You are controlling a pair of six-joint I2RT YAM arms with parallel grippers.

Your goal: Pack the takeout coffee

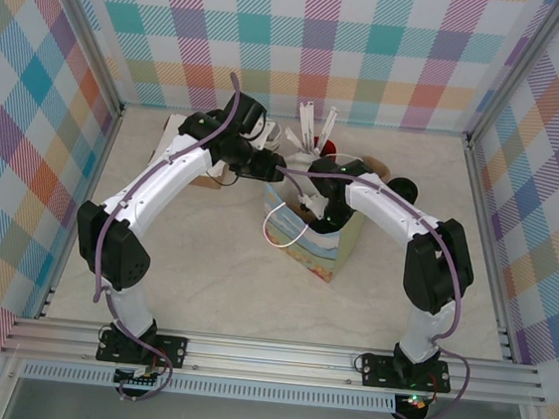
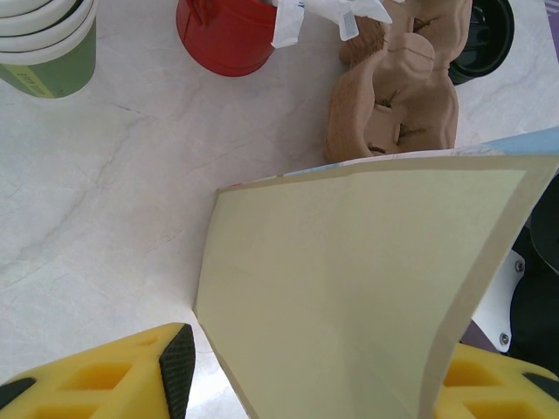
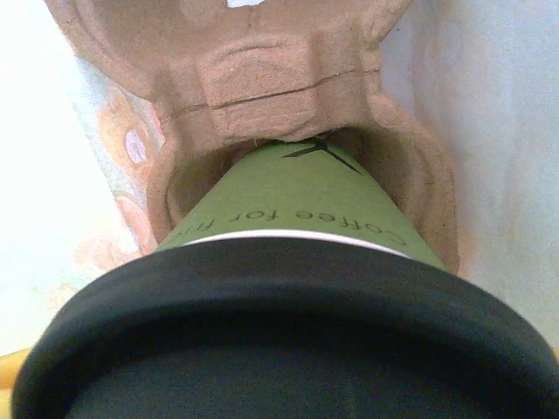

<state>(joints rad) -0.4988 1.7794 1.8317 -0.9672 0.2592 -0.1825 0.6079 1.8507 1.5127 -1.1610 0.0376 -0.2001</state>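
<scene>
Olive paper cup (image 3: 301,205) x1, round black lid (image 3: 288,332), clamped in R pincer (image 1: 312,208); 2 pulp carriers (image 3: 262,78). L pincer (image 2: 332,380) apart.

Left arm (image 1: 167,183) and right arm (image 1: 399,217) meet over the paper bag (image 1: 315,248).

takeout coffee (image 3: 306,205): "coffee for" printed (rest cut off)

We find bare bench (image 1: 222,284) in front of the bag (image 1: 305,252); behind it the red cup (image 2: 223,35), cup stack (image 2: 52,65) and carrier (image 2: 393,105) crowd close; inside, the coffee (image 3: 306,209) fills its well.
</scene>
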